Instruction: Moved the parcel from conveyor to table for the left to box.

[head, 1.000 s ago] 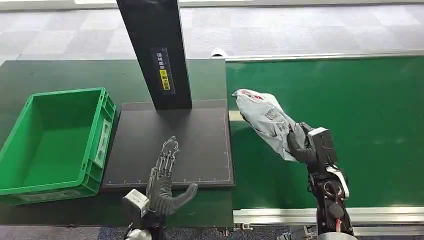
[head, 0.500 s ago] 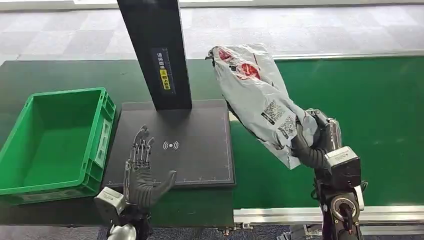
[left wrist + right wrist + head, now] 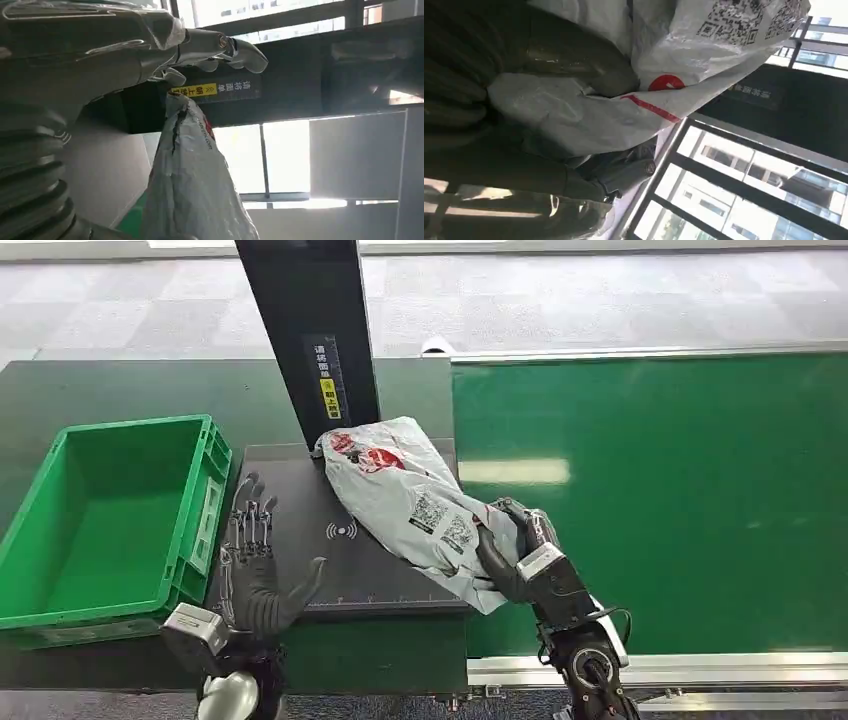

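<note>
A grey plastic parcel (image 3: 405, 500) with red print and QR labels is held over the black scanner pad (image 3: 300, 530) on the table. My right hand (image 3: 505, 555) grips the parcel's near end at the pad's right front corner. The right wrist view has the same parcel (image 3: 704, 55) pressed against my thumb. My left hand (image 3: 252, 565) hovers open with fingers spread over the pad's left edge, a hand's width from the parcel. In the left wrist view the parcel (image 3: 195, 185) stands beyond my fingers (image 3: 225, 50).
A green plastic crate (image 3: 105, 520) sits on the dark table left of the pad. A black post (image 3: 310, 340) with a yellow label rises from the pad's far edge. The green conveyor belt (image 3: 680, 490) spreads to the right, with a metal rail (image 3: 700, 668) along its front.
My right hand has swung the parcel left off the conveyor and brought it over the scanner pad. My left hand has shifted left toward the crate, still open.
</note>
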